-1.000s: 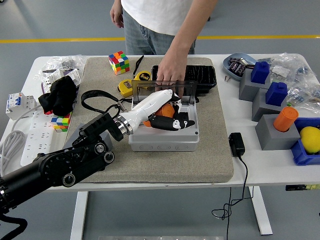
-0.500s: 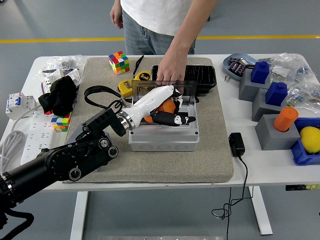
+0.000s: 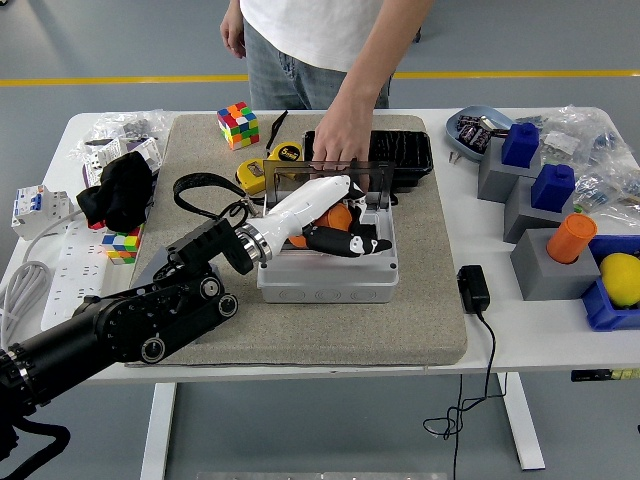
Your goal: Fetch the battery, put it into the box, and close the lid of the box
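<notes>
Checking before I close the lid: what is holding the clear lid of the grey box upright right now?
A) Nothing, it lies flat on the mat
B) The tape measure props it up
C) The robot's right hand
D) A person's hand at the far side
D: the person's hand rests on the top edge of the upright clear lid, while the robot's left hand reaches into the box.
</notes>
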